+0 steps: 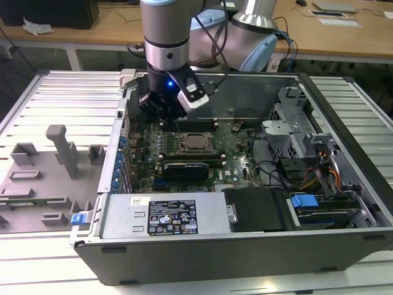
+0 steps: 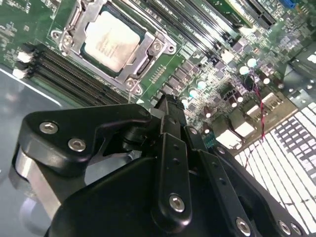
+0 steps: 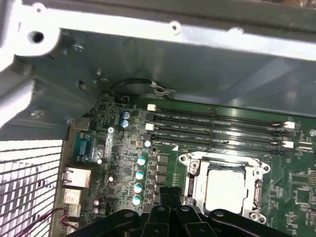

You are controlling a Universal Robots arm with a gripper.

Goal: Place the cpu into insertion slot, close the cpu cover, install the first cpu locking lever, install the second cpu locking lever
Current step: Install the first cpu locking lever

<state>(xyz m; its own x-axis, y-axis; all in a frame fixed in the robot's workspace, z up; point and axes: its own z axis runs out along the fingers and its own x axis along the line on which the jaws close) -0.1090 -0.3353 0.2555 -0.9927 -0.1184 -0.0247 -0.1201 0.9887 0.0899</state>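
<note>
gripper: I read fingers pressed together, holding nothing | cpu: seated in insertion slot, cpu cover down around it | offset: cpu lies just beside the fingertips, not touching

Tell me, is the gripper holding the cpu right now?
No, in the second wrist view the cpu lies in the insertion slot, apart from the gripper.

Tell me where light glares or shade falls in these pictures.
Second wrist view: the cpu top glares pale. First wrist view: the case rim is lit brighter than the motherboard. Exterior view: a blue light glows above the gripper.
</note>
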